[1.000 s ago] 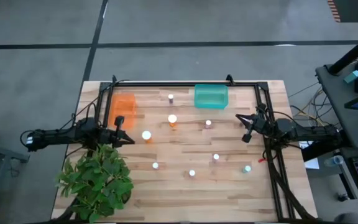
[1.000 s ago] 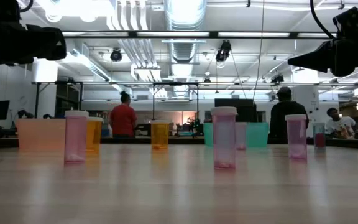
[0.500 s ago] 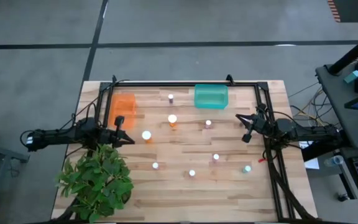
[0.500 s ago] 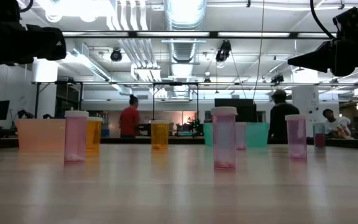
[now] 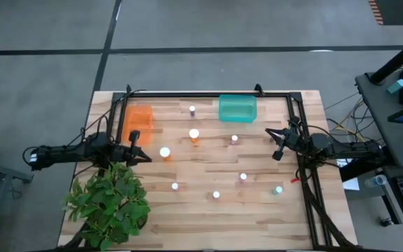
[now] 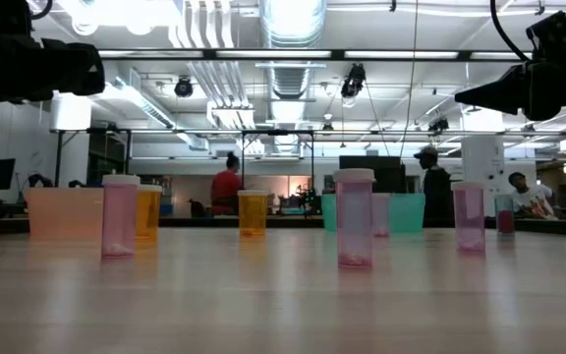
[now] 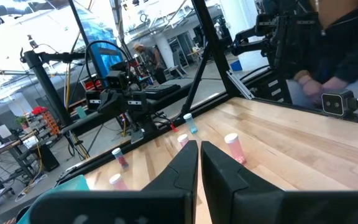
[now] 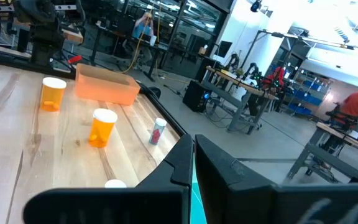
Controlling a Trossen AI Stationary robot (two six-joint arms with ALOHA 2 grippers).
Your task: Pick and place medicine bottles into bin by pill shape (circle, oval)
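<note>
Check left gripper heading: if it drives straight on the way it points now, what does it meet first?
Probably the orange bottle with a white cap, just ahead of the left gripper, which is shut and points across the table toward the right arm. The gripper sits above the tabletop, so it may pass over the cap; height is unclear.

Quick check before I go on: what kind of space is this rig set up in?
Likely an open robotics lab or workshop: exposed ceiling ducts, other arm rigs on stands, and people at workbenches beyond the wooden table.
</note>
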